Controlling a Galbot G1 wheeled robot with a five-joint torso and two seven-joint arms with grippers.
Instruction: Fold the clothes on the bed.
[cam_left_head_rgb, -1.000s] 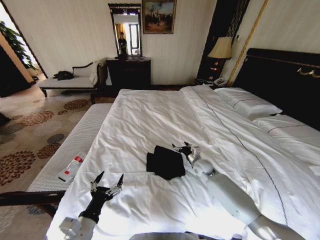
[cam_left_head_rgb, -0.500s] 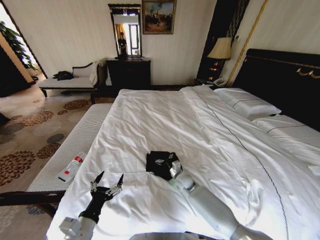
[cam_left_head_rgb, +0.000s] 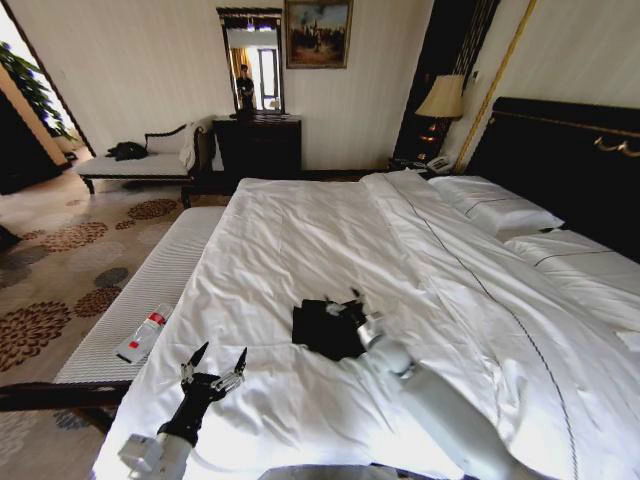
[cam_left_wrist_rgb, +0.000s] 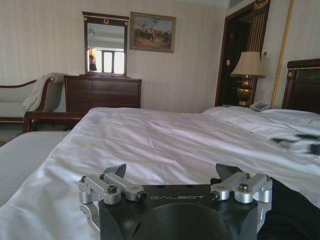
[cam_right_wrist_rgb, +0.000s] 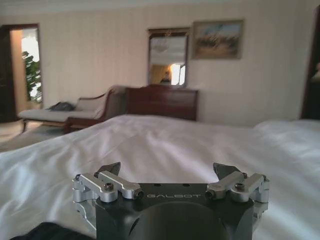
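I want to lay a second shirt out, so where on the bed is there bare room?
Bare duvet runs from the black top up to the pillows, and between top and left gripper. It is crowded at the top itself, where the right gripper sits open.

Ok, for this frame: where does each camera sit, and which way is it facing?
Head: high at the bed's side, looking across its width; both arms show, right gripper at the black top.
Left wrist: low over the duvet, facing the mirror; open left gripper.
Right wrist: likewise; open gripper.
Shared: mirror, painting.
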